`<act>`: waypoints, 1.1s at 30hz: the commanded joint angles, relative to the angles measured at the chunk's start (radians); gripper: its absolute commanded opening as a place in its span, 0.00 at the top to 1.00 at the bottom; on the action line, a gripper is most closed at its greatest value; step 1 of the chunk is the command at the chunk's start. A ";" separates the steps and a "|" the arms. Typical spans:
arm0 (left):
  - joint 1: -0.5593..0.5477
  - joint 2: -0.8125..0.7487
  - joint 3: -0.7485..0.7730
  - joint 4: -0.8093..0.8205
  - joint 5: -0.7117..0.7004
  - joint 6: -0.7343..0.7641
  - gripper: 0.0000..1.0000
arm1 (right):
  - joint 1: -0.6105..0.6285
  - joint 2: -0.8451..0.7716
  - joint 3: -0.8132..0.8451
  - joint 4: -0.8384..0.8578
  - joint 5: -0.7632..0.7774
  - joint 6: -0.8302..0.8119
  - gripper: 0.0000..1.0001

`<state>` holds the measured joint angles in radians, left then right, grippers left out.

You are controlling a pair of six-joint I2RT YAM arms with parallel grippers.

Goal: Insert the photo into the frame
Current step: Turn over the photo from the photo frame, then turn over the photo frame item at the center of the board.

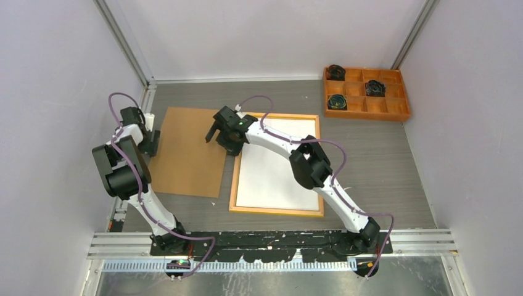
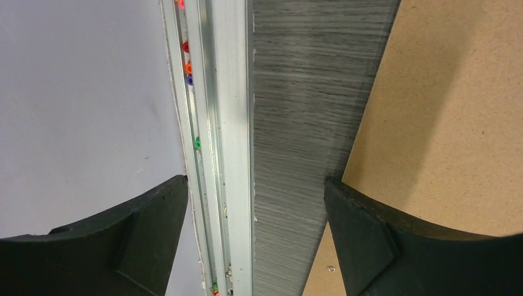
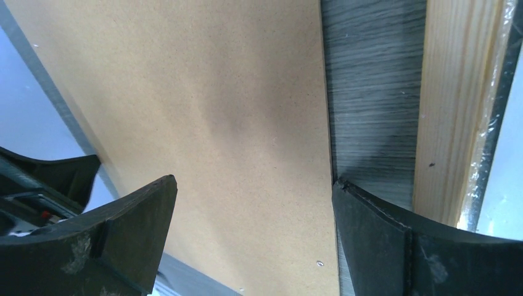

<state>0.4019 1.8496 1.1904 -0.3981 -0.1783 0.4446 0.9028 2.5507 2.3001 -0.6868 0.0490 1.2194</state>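
The frame [image 1: 276,210] lies back up on the table, its light wood border showing. Inside it is a plain white sheet [image 1: 277,172], which looks like the photo's white back. The frame's wood edge shows in the right wrist view [image 3: 450,111]. A brown backing board [image 1: 188,151] lies flat to the frame's left. My right gripper [image 1: 221,140] is open and empty, hovering over the board's right edge [image 3: 216,111] with its jaws wide apart [image 3: 253,185]. My left gripper [image 1: 150,143] is open and empty at the board's left edge [image 2: 256,185], above the bare table strip.
An orange compartment tray [image 1: 370,116] with dark coiled items stands at the back right. An aluminium rail [image 2: 231,123] runs along the table's left side beside the wall. A narrow strip of table [image 3: 370,92] separates the board from the frame.
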 commanded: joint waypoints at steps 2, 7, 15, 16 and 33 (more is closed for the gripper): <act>-0.025 0.046 -0.064 -0.190 0.130 0.032 0.16 | 0.004 -0.074 -0.129 0.321 -0.141 0.110 0.00; -0.047 0.043 -0.069 -0.178 0.105 0.065 0.18 | 0.004 -0.158 -0.163 0.473 -0.221 0.135 0.00; -0.088 0.025 -0.067 -0.180 0.080 0.096 0.19 | 0.007 -0.279 -0.280 0.640 -0.274 0.210 0.00; -0.090 0.024 -0.065 -0.186 0.083 0.099 0.19 | 0.007 -0.297 -0.309 0.671 -0.277 0.223 0.00; -0.102 0.001 -0.081 -0.196 0.080 0.145 0.20 | 0.016 -0.269 -0.389 1.032 -0.452 0.416 0.04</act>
<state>0.3477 1.8362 1.1603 -0.4271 -0.2779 0.6220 0.8692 2.2387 1.8744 0.1963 -0.2607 1.5375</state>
